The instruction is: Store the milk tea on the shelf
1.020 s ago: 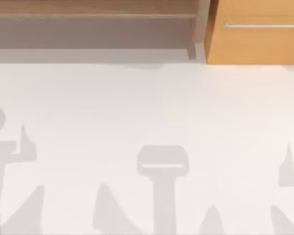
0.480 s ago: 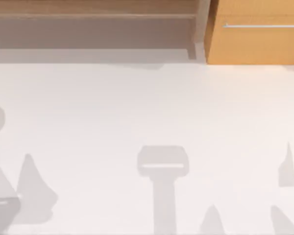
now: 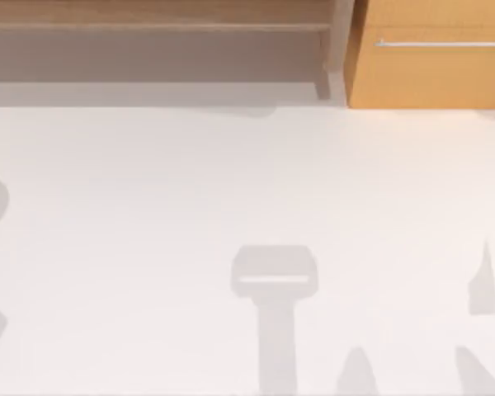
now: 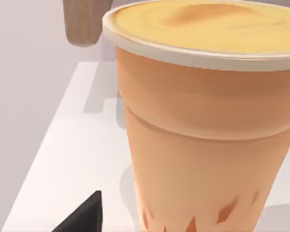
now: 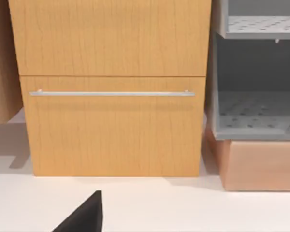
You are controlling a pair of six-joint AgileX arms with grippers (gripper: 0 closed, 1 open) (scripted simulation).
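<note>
The milk tea (image 4: 203, 125) is an orange cup with a pale rim and a creamy top. It stands upright on a white surface, very close in front of my left gripper (image 4: 84, 216), whose dark tip shows beside the cup's base. The shelf (image 3: 157, 26) runs along the back left of the table in the top view, with a long board, a shaded recess and a pale upright post (image 3: 338, 41). My right gripper (image 5: 84, 215) faces the cabinet front, low over the table.
An orange-wood cabinet (image 3: 433, 66) with a silver bar handle (image 3: 441, 43) stands at the back right. In the right wrist view a grey perforated rack (image 5: 253, 111) on a wooden block sits beside it. Arm shadows lie on the white table (image 3: 247, 165).
The left arm's shadow has slid off toward the table's left edge and nearly left the top view. The right arm's shadow has not moved.
</note>
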